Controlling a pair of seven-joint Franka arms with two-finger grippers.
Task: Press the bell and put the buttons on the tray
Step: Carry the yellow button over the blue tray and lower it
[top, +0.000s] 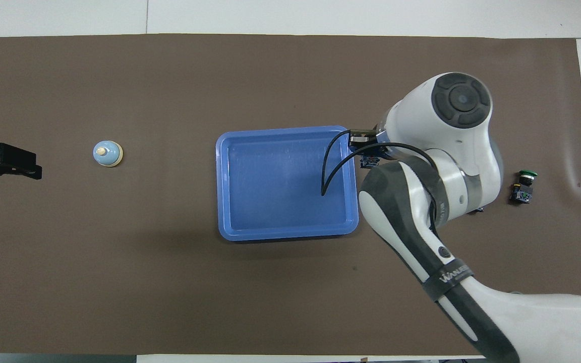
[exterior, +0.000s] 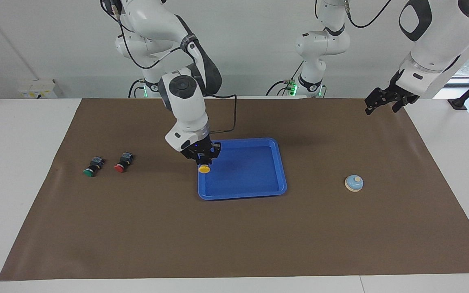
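Right arm is reaching out and bending down at the wrist, right gripper (exterior: 203,160) pinching closed and hanging raised, while left arm is waiting with left gripper (exterior: 385,102) spread wide.

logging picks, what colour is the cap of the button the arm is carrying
Yellow; the button shows best in the facing view, over the tray edge.

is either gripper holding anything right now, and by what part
The right gripper holds the yellow button by its black body, cap hanging down, over the tray edge. The left gripper is open and holds nothing.
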